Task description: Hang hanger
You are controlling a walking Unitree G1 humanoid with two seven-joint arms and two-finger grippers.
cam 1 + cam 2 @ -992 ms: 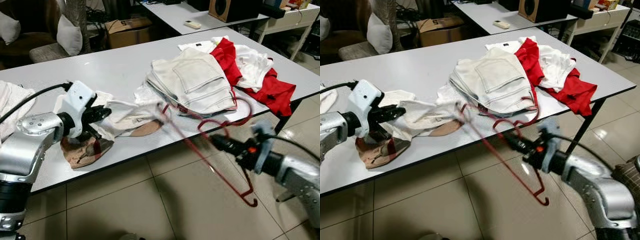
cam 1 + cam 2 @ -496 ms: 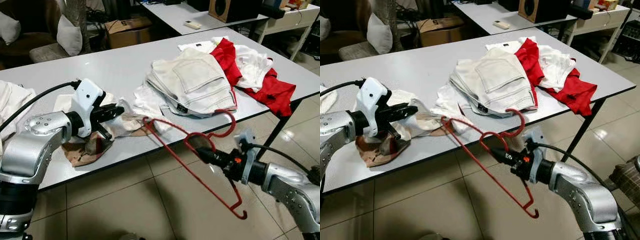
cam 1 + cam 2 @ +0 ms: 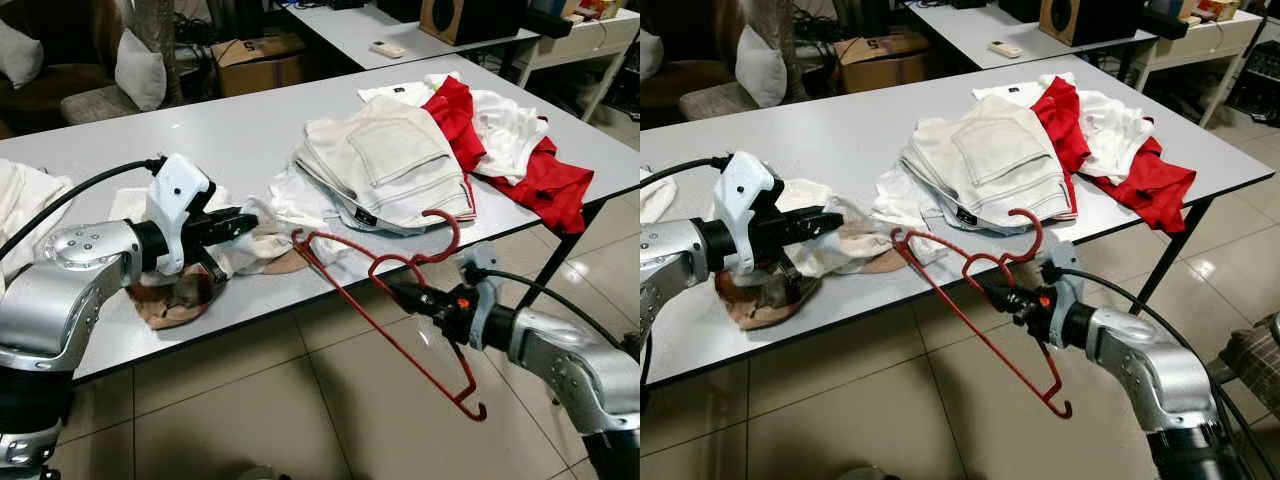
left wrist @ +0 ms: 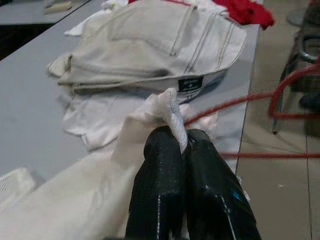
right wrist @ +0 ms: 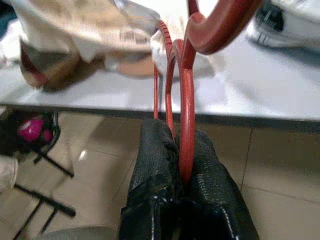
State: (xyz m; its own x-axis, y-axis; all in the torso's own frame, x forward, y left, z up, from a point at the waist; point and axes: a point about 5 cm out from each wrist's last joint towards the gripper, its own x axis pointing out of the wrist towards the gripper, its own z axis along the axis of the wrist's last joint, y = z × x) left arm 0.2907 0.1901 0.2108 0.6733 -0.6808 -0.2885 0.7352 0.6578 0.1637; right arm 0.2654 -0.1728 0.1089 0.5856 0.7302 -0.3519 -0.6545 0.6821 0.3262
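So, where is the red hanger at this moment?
The red hanger is held in the right gripper, in front of the table edge, below the folded beige trousers.

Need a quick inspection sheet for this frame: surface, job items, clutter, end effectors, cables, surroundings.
Surface: grey table, tiled floor below.
Job's things: red hanger held off the table's front edge, one end near the cream garment.
Clutter: folded beige trousers, red and white clothes, brown cloth.
End effectors: left end effector shut on the cream garment; right end effector shut on the hanger.
Cables: black cable on the left arm, another on the right.
Surroundings: second table with a remote, cardboard box, cushions.
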